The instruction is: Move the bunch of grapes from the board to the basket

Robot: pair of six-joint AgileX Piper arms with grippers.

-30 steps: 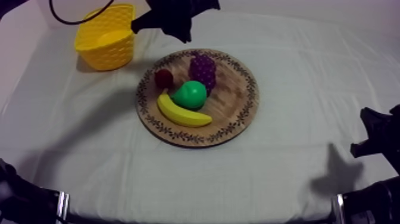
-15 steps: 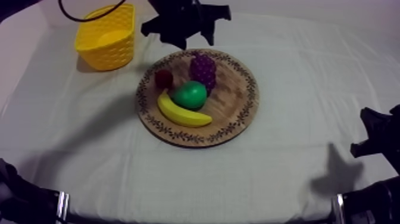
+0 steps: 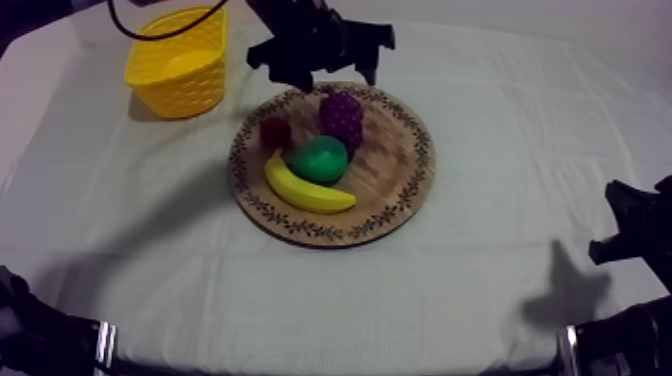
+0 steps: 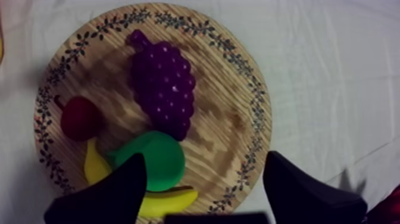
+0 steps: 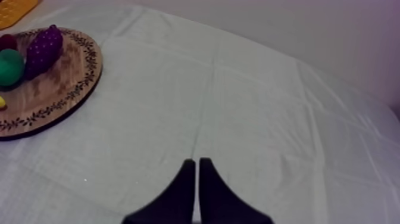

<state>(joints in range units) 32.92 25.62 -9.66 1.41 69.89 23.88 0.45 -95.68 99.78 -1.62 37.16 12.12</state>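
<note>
- Left claw is hovering, spread wide, over the bunch of grapes, upper centre of the top view.
- Right claw is resting, pressed together, over open surface, well right of the wooden board.

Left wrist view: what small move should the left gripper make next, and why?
Probably ease the left gripper forward until the bunch of grapes sits between its open fingers, then descend. The fingers hang apart above the wooden board, nearer the pear than the grapes, which lie untouched on the board.
</note>
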